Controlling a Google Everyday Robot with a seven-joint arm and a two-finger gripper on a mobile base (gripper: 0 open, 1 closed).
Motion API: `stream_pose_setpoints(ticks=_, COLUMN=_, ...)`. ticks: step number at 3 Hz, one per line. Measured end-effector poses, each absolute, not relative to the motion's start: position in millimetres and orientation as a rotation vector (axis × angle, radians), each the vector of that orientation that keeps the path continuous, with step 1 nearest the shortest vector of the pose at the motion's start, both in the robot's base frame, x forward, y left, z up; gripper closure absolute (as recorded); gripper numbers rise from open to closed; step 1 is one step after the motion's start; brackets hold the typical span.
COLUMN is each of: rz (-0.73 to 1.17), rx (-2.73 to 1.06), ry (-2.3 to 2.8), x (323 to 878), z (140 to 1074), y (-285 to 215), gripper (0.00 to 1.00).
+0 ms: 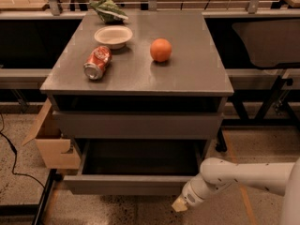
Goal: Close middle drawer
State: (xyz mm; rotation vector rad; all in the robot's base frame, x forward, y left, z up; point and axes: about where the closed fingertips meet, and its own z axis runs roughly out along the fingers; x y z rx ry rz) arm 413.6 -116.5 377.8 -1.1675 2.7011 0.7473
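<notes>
A: Drawer status?
B: I see the middle drawer (126, 185) pulled out below the tabletop's (187, 74) front edge, under a shut grey front (136, 124).
A: And the gripper (180, 204)?
B: By the drawer front's right end, beneath the front right corner. How the jaws stand, I cannot tell.

Landmark: middle drawer (126, 184), pulled out toward the camera.
Drawer well: open from above at its front part; the grey front (136, 124) above it overhangs its rear.
Drawer face: bare at left and centre.
Right end of face: gripper (181, 204) low beside it, arm (248, 177) reaching in from the right.
Left of drawer: cardboard box (54, 146) close beside it.
</notes>
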Motion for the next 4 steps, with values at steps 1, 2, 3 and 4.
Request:
stream_pose_setpoints(ticks=1, rz=0.714, rx=-1.119, ry=2.629, x=446.2, z=376.1, y=-112.9, gripper=1.0)
stream_pose_setpoints(ticks=2, rz=0.715, rx=-1.12, ry=2.629, x=446.1, z=376.1, y=-112.9, gripper=1.0)
stream_pose_setpoints(ticks=3, rz=0.667, rx=-1.153, ry=2.556, x=454.0, z=387.1, y=-104.6, gripper=1.0)
stream_pose_setpoints(ticks=4, rz=0.592, rx=-1.216, ry=2.441, x=474.2, z=401.8, y=-94.8, gripper=1.0)
